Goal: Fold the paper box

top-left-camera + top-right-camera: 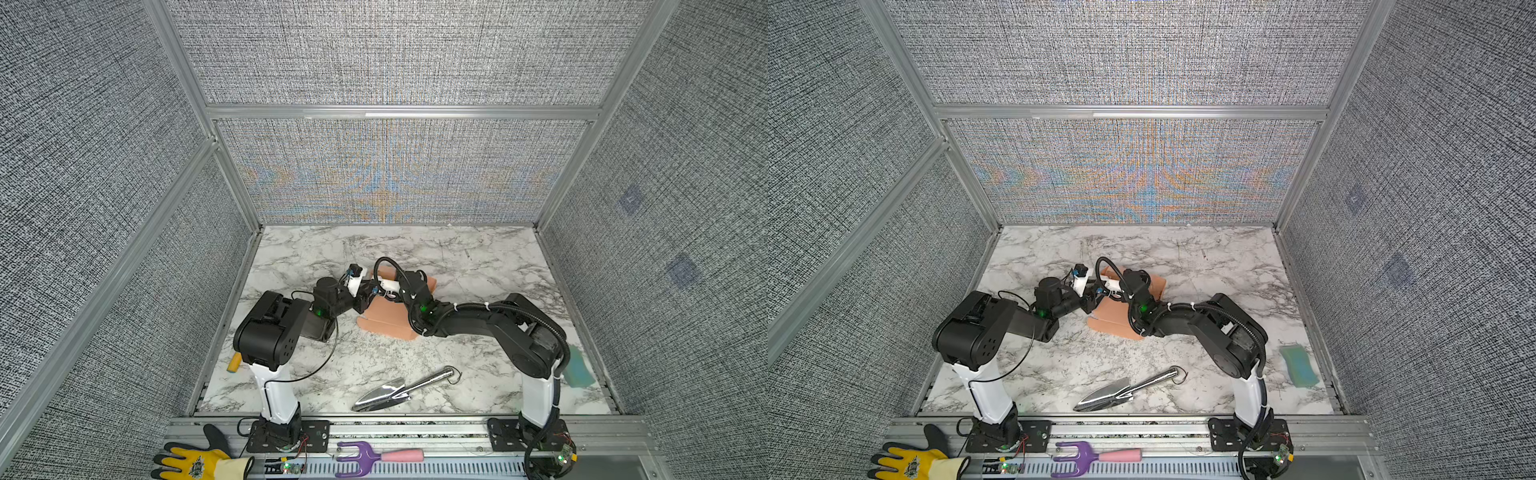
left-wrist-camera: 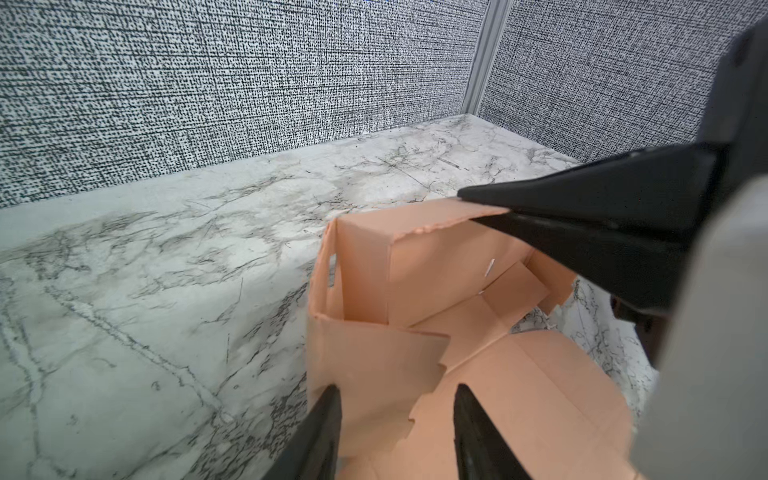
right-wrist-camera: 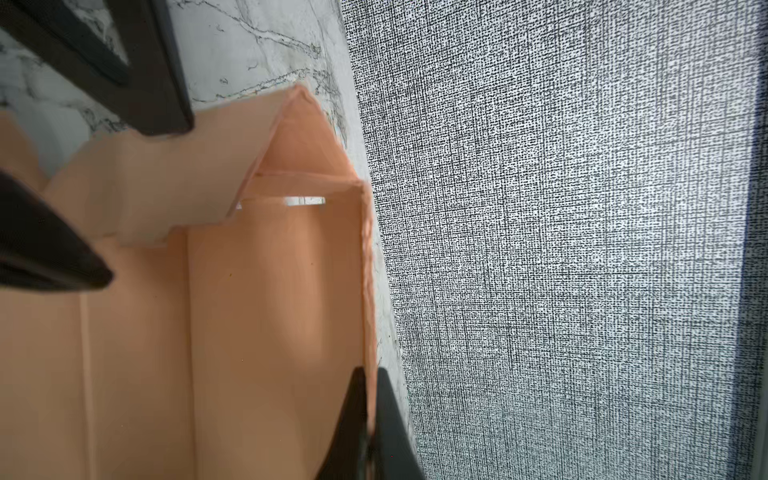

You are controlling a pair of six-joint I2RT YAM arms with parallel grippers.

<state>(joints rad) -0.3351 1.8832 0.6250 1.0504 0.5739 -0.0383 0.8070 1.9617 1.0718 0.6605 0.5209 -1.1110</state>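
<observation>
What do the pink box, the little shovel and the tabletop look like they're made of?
The paper box looks like thin matte cardboard: crisp creases, cut slits, a ragged top edge. The trowel appears to be polished metal, mirror-bright. The tabletop shows grey-veined marble patterning; real stone or printed laminate, I cannot tell.

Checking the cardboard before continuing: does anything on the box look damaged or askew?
Yes. The box has a ragged, crinkled top edge on its raised wall, right beside where the right gripper pinches it. The cardboard there looks nibbled rather than cleanly cut.
</observation>
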